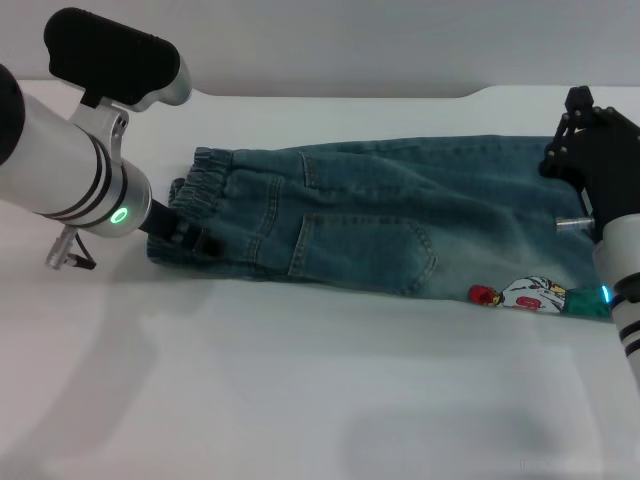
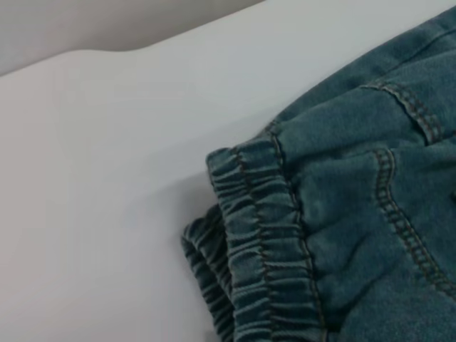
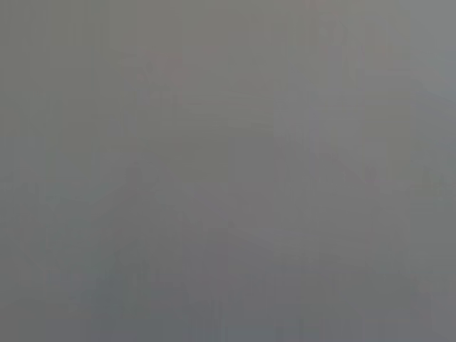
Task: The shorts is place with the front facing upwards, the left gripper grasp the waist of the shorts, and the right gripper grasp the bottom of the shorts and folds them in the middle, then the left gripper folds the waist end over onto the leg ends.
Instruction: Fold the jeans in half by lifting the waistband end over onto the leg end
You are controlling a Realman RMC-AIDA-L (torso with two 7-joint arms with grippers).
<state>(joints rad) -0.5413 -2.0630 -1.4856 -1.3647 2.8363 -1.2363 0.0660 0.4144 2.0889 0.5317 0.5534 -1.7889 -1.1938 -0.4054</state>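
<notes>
The blue denim shorts point(image 1: 380, 225) lie flat on the white table, doubled lengthwise, with a back pocket facing up. The elastic waist point(image 1: 205, 190) points left and the leg ends point(image 1: 540, 270) point right, where a cartoon patch point(image 1: 525, 295) sits at the near edge. My left gripper point(image 1: 185, 240) rests at the near corner of the waist. The left wrist view shows the gathered waistband point(image 2: 263, 235) close up, in two layers. My right gripper point(image 1: 585, 150) is at the far right, over the far corner of the leg ends. The right wrist view is plain grey and shows nothing.
The white table point(image 1: 300, 400) spreads wide in front of the shorts. Its far edge point(image 1: 330, 97) runs just behind them, against a pale wall.
</notes>
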